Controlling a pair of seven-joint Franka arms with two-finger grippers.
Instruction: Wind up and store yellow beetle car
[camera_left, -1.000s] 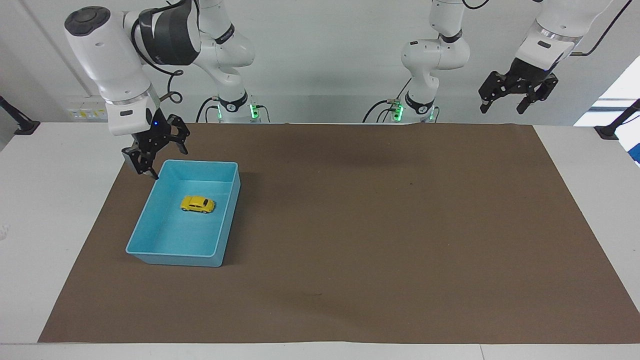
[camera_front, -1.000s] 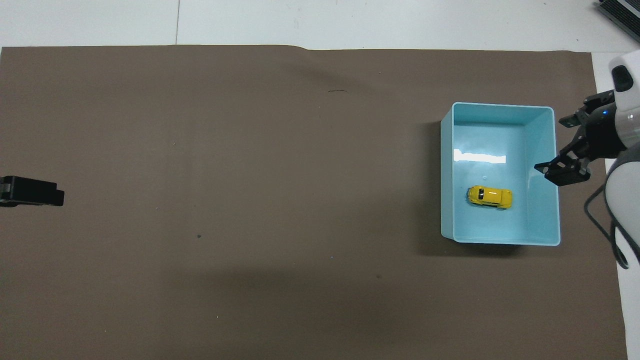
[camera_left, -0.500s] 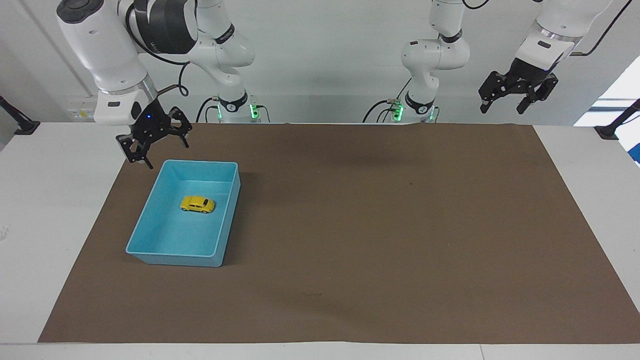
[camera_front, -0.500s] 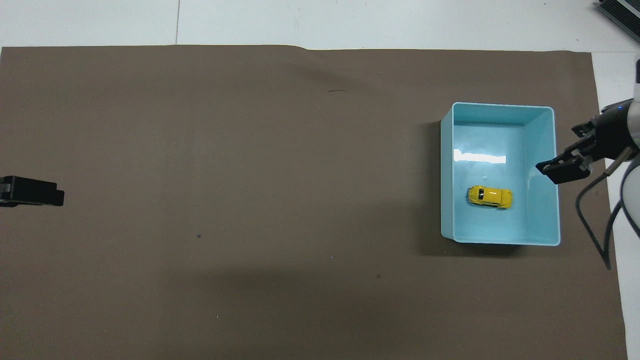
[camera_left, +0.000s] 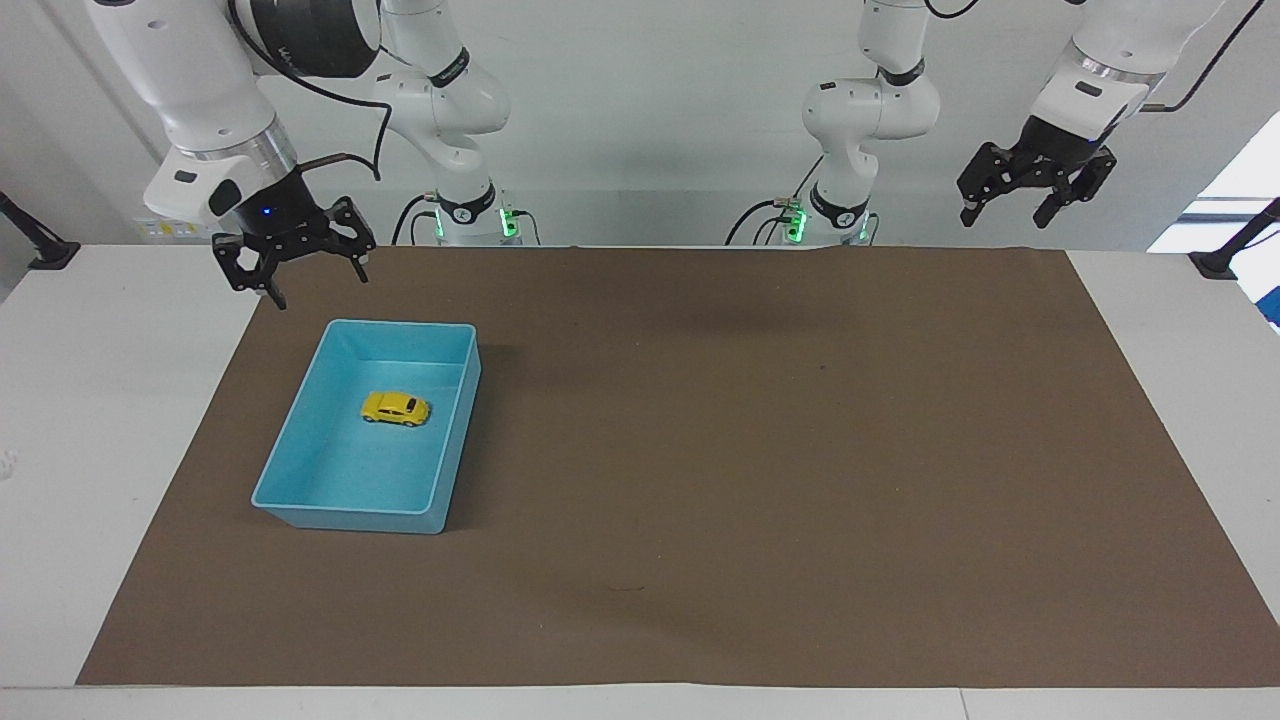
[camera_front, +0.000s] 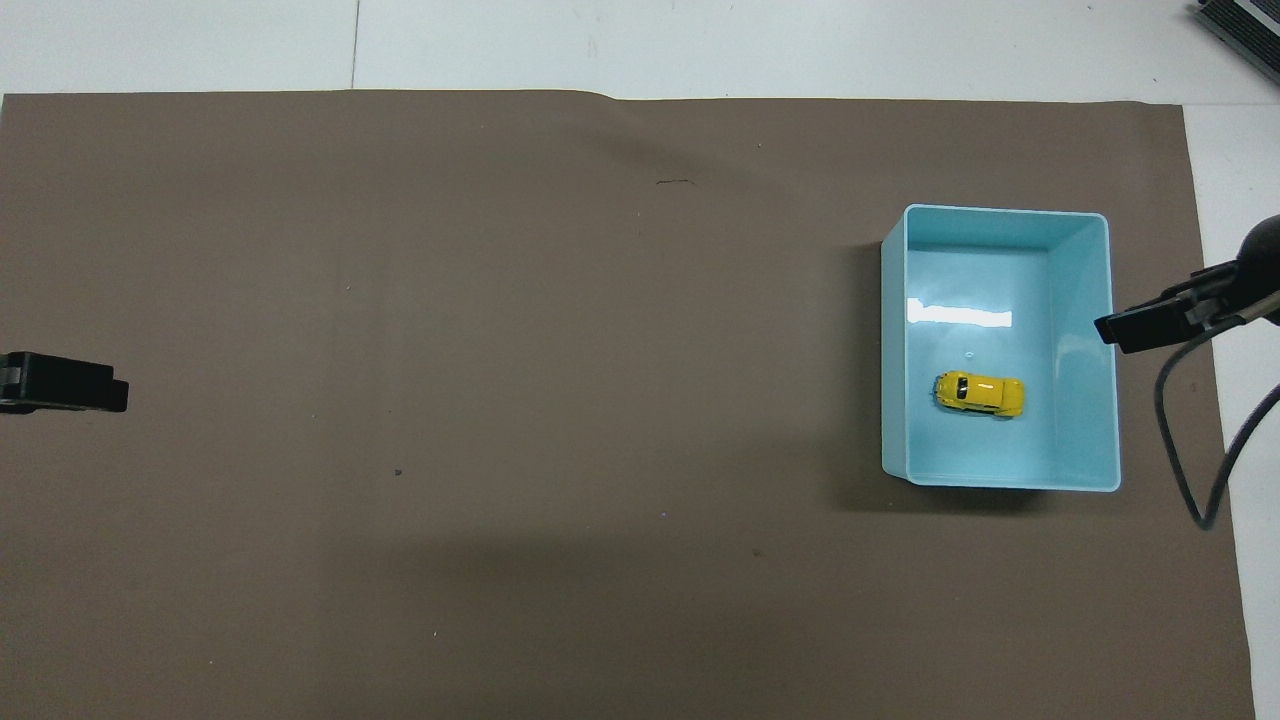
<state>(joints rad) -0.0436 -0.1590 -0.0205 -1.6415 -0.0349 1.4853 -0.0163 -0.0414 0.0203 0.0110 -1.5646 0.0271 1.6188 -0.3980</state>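
Car: the little yellow beetle car (camera_left: 396, 408) sits on its wheels on the floor of the blue bin (camera_left: 300, 440), roughly mid-bin, a bit closer to the wall on the robots' side. Nothing's touching it.

Bin: open-top blue tub on the brown mat (camera_left: 750, 450), down at the right arm's end of the table. Only the car is in it.

Right gripper: the right gripper (camera_left: 292, 268) is up in the air just off the bin's corner nearest the robots, over the edge of the mat. Jaws spread wide, holding nothing. The car is well apart from them, lower down and inside the bin, not between the fingers at all.

Left gripper: the left gripper (camera_left: 1035, 185) hangs high over the left arm's end of the table, waiting. Jaws wide too, empty, a long way from the bin and car.

Overhead: a single black fingertip of the right gripper (camera_front: 1150, 328) pokes in beside the bin's wall, clear of the car (camera_front: 980, 394).
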